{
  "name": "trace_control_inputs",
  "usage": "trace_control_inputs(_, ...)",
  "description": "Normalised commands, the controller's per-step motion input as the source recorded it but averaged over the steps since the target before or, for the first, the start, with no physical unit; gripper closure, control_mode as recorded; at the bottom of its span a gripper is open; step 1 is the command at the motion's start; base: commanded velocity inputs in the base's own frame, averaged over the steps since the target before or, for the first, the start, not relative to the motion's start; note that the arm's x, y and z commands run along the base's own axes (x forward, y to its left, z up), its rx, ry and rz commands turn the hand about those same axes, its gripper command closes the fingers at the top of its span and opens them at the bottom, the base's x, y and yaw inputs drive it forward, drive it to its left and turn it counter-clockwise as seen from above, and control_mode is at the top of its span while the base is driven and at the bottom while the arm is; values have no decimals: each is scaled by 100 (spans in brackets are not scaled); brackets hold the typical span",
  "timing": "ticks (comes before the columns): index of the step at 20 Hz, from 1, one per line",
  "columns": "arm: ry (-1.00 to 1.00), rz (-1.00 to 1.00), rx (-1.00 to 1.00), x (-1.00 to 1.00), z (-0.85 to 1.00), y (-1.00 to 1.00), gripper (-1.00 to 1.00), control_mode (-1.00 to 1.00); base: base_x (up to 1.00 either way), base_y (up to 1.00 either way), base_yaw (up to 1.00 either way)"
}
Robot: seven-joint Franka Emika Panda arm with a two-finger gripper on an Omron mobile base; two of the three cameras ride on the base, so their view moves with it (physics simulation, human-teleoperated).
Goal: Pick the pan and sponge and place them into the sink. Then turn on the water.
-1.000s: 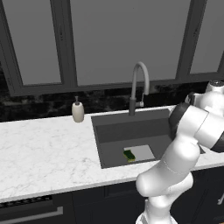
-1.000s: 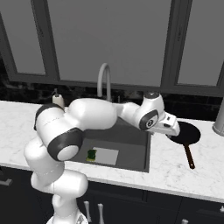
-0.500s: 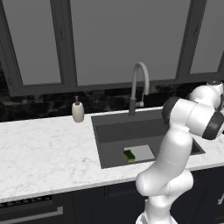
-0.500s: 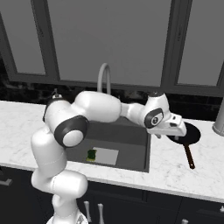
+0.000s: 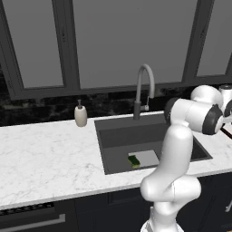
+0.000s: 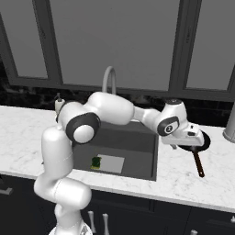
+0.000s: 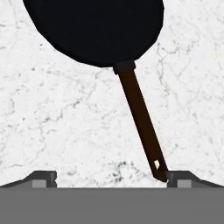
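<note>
White marble table (image 6: 27, 133), dark windows behind. Sink (image 6: 137, 137): recessed, middle of table, tap (image 5: 144, 86) at far edge. Sponge (image 6: 96, 162): in the basin, near side, beside a light patch. Pan (image 6: 202, 140): black, round, on the table right of the sink, long thin handle (image 7: 140, 118) pointing to the near side. Likely rigid, fairly heavy, smooth; the handle looks the best hold, close to the bowl. Pincer (image 7: 109, 177): spread wide, empty, above the handle end.
</note>
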Motion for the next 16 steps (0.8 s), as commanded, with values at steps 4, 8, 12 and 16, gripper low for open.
trace_control_inputs(4,5,2,0,1,-20,-25,-100,-100,0,0,0)
trace_control_inputs(8,6,2,0,4,-21,-28,-100,-100,0,0,0)
trace_control_inputs(12,6,3,0,22,-28,-6,-100,-100,0,0,0)
trace_control_inputs(16,4,2,3,31,-31,-4,-100,-100,0,0,0)
